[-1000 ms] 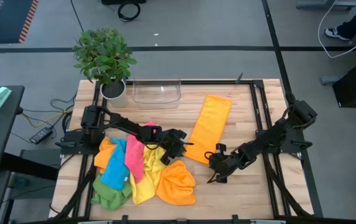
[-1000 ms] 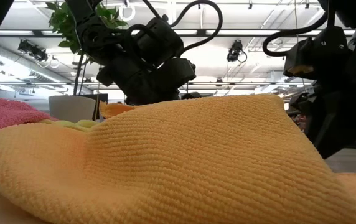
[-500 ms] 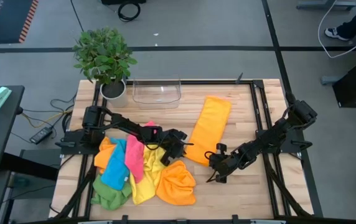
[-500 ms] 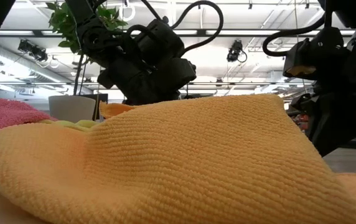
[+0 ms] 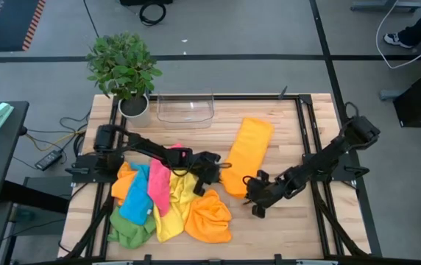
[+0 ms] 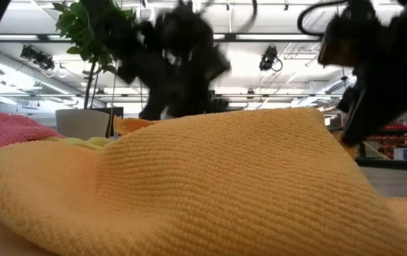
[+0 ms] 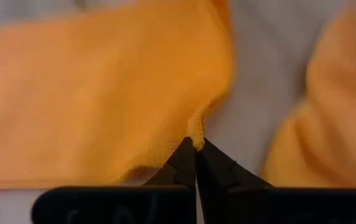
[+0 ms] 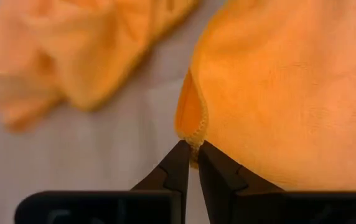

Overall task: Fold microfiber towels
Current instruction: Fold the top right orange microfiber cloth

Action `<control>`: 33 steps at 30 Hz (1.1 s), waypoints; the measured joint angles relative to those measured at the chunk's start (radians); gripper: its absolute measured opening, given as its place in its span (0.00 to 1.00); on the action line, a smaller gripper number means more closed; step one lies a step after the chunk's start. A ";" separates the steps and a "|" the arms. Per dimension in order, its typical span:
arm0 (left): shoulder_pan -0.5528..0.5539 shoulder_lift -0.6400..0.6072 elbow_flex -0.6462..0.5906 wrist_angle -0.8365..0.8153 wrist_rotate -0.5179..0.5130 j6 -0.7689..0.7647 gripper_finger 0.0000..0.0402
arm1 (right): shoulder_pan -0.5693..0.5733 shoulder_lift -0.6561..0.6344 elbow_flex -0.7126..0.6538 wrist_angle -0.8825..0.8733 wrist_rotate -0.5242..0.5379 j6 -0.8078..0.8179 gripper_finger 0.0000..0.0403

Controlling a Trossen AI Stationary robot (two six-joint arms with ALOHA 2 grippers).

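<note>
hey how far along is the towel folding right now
Early. The long orange towel already lies folded in half. The left gripper and right gripper each pinch one of its near corners for the next fold. The heap of towels is unfolded.

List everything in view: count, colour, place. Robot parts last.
long towel: 1, orange, laid flat mid-table, near corners pinched by both tools
crumpled towel: 1, orange, near edge, right end of the pile
pile: several loose towels, orange, blue, pink, yellow, green, left near part of table
tray: 1, clear plastic, far edge of table
plant: 1, green in a white pot, far left corner
table: 1, light wood with a black frame
power strip or adapter: 1, black, on the floor left of the table
shoe: 1, a person's, floor at far right
left tool: shut on the long towel's corner
right tool: shut on the long towel's other near corner
</note>
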 joint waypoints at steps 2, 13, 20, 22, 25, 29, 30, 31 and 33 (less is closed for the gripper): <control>0.011 -0.056 0.027 -0.056 0.003 -0.029 0.01 | 0.001 -0.041 0.013 -0.009 -0.039 0.032 0.10; 0.058 -0.240 0.206 -0.509 0.059 -0.153 0.01 | 0.013 -0.287 0.022 -0.036 -0.100 0.350 0.10; 0.002 -0.246 0.225 -0.615 0.077 -0.118 0.01 | 0.059 -0.231 0.023 -0.017 0.021 0.337 0.11; 0.000 -0.240 0.207 -0.606 0.079 -0.107 0.01 | 0.060 -0.176 0.023 -0.012 0.026 0.322 0.11; 0.013 -0.237 0.167 -0.591 0.078 -0.129 0.01 | 0.059 -0.100 0.023 -0.012 0.032 0.315 0.11; 0.019 -0.235 0.116 -0.593 0.104 -0.152 0.01 | 0.019 -0.051 0.022 -0.095 0.155 0.339 0.10; 0.018 -0.235 0.107 -0.588 0.117 -0.160 0.01 | -0.009 -0.053 0.022 -0.120 0.181 0.341 0.10; 0.017 -0.235 0.099 -0.587 0.123 -0.169 0.01 | -0.045 -0.055 0.022 -0.130 0.189 0.339 0.10; 0.016 -0.235 0.094 -0.591 0.124 -0.184 0.01 | -0.128 -0.060 0.014 -0.121 0.148 0.304 0.10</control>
